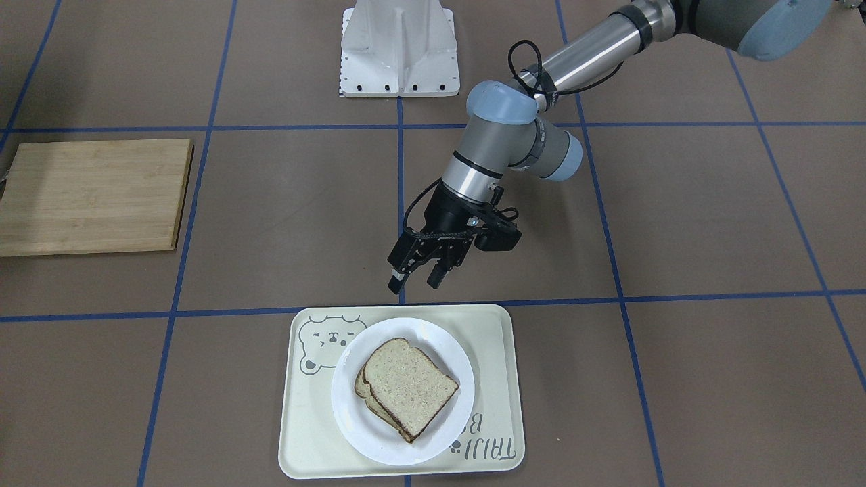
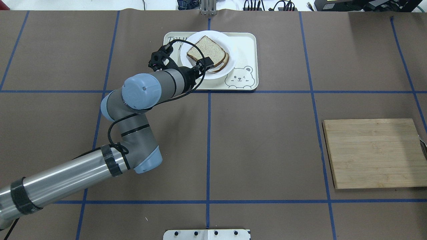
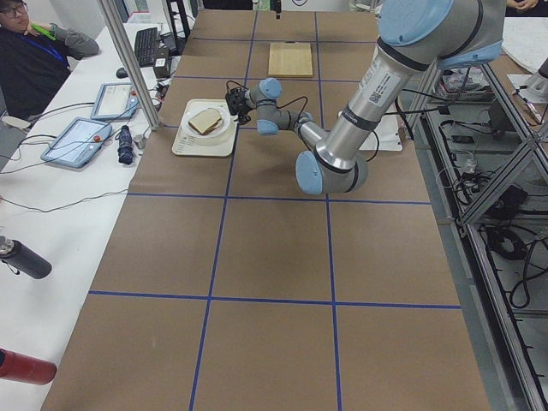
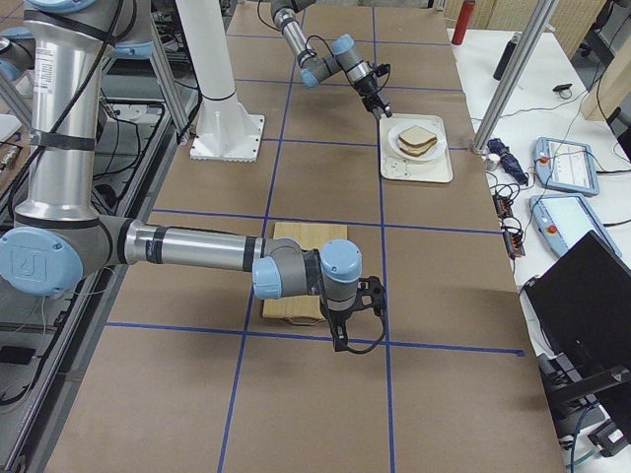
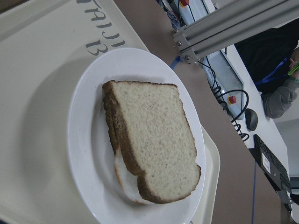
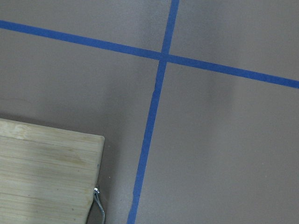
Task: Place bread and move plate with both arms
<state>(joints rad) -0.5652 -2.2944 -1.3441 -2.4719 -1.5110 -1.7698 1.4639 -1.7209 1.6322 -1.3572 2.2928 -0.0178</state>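
The bread (image 1: 409, 387) lies bare face up on top of a second slice on the white plate (image 1: 355, 416). The plate sits on a cream bear tray (image 1: 504, 379). In the left wrist view the bread (image 5: 156, 135) covers the lower slice, and that slice's edge (image 5: 122, 175) shows beneath. My left gripper (image 1: 415, 276) is open and empty, raised above the tray's robot-side edge; it also shows in the overhead view (image 2: 205, 64). My right gripper (image 4: 347, 325) shows only in the exterior right view, and it is open.
A bamboo cutting board (image 2: 373, 153) lies on the robot's right side of the table; its corner shows in the right wrist view (image 6: 46, 172). The robot's white base (image 1: 399, 51) stands at mid table edge. An operator (image 3: 30, 51) sits beyond the tray.
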